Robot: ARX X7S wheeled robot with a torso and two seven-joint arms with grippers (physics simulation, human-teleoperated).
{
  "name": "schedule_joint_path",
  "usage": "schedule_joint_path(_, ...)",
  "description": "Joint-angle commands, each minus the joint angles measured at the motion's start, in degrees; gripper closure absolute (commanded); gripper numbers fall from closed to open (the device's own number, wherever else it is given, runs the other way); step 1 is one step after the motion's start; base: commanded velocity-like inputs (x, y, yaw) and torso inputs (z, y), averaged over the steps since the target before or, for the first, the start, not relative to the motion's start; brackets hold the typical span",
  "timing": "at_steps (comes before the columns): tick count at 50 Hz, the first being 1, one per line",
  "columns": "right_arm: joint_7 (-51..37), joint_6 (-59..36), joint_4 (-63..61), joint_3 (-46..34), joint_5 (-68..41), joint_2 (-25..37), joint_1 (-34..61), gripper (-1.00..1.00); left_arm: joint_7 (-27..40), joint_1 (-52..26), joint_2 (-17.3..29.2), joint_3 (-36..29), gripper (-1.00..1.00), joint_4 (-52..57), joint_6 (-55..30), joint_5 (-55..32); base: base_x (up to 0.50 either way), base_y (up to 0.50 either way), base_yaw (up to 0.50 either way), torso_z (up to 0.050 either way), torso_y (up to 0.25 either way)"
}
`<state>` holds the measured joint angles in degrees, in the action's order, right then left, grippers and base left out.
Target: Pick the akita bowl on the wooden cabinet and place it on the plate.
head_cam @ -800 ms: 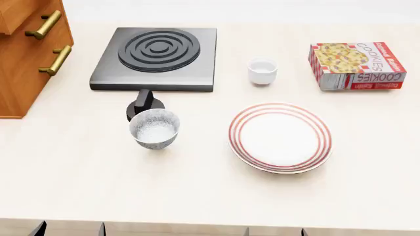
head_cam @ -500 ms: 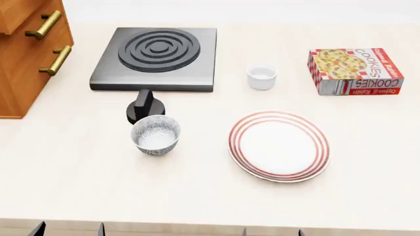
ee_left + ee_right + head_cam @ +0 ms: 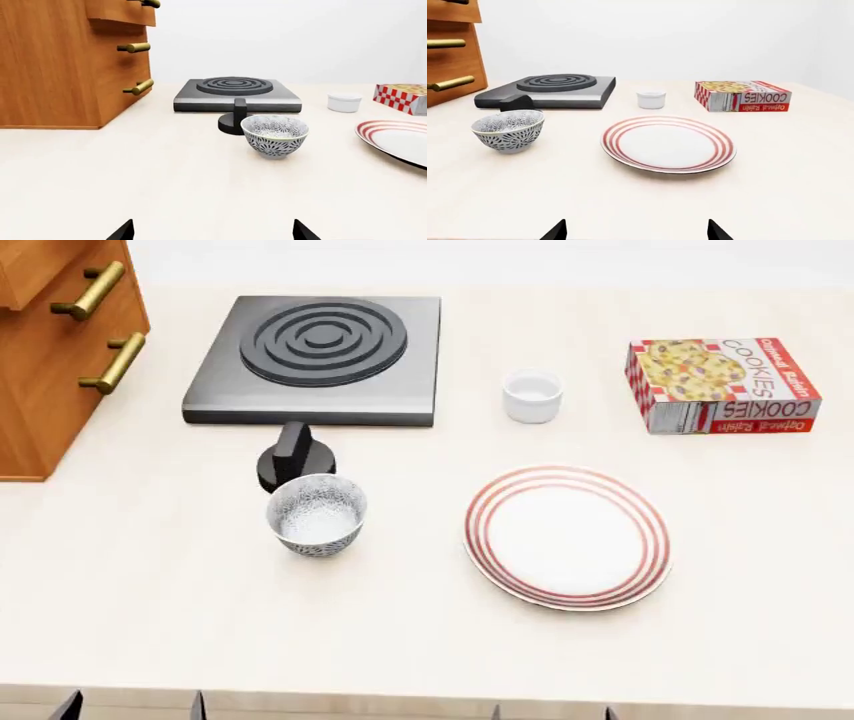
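Nearest to the robot, only the dark fingertips of both grippers are visible at the lower edge of the pictures. The left gripper [image 3: 212, 231] has its two tips far apart, holding nothing, and the right gripper [image 3: 636, 229] is also spread wide and holds nothing. Both are just in front of the pale table [image 3: 400, 640], which is a light cream surface.

A little farther, a bowl other than the akita bowl [image 3: 316, 514] on the cabinet stands upright on the table; its dark floral pattern shows well in the left wrist view [image 3: 274, 135]. To its right, well apart from it, lies the plate [image 3: 567, 537] with red rings, and nothing is on it. Just behind the bowl is a black knob [image 3: 294, 457], which belongs to the dark hotplate [image 3: 318, 358] behind it.

Farther back, a small white cup [image 3: 533, 396] stands behind the plate, and a cookie box [image 3: 722, 383] lies at the right. The wooden cabinet [image 3: 54, 350] with brass handles stands at the far left.
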<state>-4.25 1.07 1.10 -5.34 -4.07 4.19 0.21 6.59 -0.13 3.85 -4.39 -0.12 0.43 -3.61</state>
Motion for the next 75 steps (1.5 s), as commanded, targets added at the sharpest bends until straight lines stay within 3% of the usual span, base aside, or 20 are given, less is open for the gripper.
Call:
schedule_joint_path(1,-1.14,0.52,-0.17,-1.01,-0.41,0.85,-0.06,-1.00,1.49,-0.34,0.71,-1.02,-1.00,-0.32,-0.39,-0.55,0.00,0.00,0.00,0.000,0.000)
schedule_joint_path(10,-2.27,0.59,-0.46,-1.84,-0.22,1.53,-0.12,-1.00,2.08,-0.06,1.29,-1.73,-1.00,0.18,-0.23,-1.01,0.00,0.05,0.00,0.000,0.000)
schedule_joint_path(62,-4.96,1.13,0.07,-4.65,-2.65,3.85,0.46,-1.00,5.25,-0.05,3.93,-4.75,-1.00,0.84,-0.19,-3.60,0.00,0.50,0.00,0.000,0.000)
schedule_joint_path(75,-5.45,1.49,0.18,-4.99,-3.34,4.26,0.56,-1.00,5.70,-0.50,4.34,-5.25,-1.00,0.10,0.16,-4.13,0.00,0.23,0.00,0.000,0.000)
